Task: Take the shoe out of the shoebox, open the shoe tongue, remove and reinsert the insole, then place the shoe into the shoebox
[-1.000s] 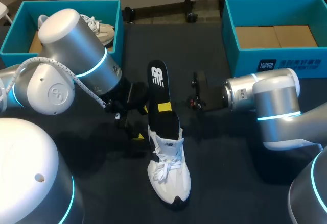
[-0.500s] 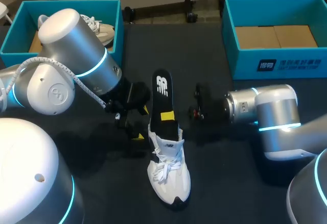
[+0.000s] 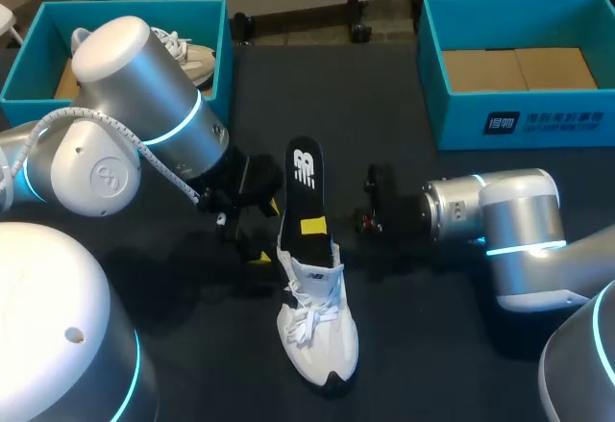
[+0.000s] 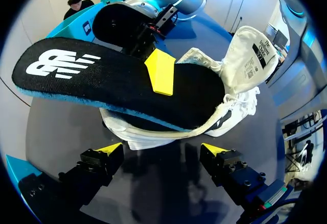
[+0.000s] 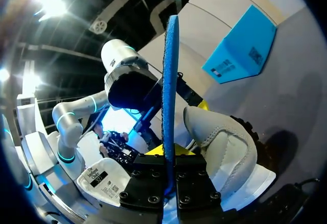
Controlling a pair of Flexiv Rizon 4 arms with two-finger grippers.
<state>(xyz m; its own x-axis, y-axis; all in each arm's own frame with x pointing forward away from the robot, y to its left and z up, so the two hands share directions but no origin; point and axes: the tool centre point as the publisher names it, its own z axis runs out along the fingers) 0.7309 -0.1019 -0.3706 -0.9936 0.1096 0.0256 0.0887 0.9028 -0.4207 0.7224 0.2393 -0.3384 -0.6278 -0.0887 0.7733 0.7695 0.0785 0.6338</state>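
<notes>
- The white shoe [image 3: 317, 321] lay near the middle of the dark desk [image 3: 432, 345]. Its toe pointed to 6 o'clock and its heel to 12 o'clock.
- The black insole [image 3: 304, 177] was half in the shoe. Its front end was tucked inside, and its back end stuck up and out toward 12 o'clock.
- The right claw [image 3: 313, 227] came in from 3 o'clock. It was pinched tight on the insole, with one finger pressing on each side.
- The left claw [image 4: 162, 150] sat at 9 o'clock from the shoe. Its fingers were wide apart and held nothing. They were near the shoe but did not touch it.
- The tongue [image 4: 251, 50] was pulled up and forward, so the mouth of the shoe was open.
- I think the job right then was moving the insole through that mouth. I could not tell if it was going in or coming out.
- To do it well, the right claw should hold the insole flat and in line with the shoe. It should slide the insole slowly, so it does not bend or catch on the heel.
- The left claw could close on the side of the shoe, so the shoe would not slide or tip.
- A blue shoebox [image 3: 519, 119] stood at 1 o'clock, well apart from the shoe.
</notes>
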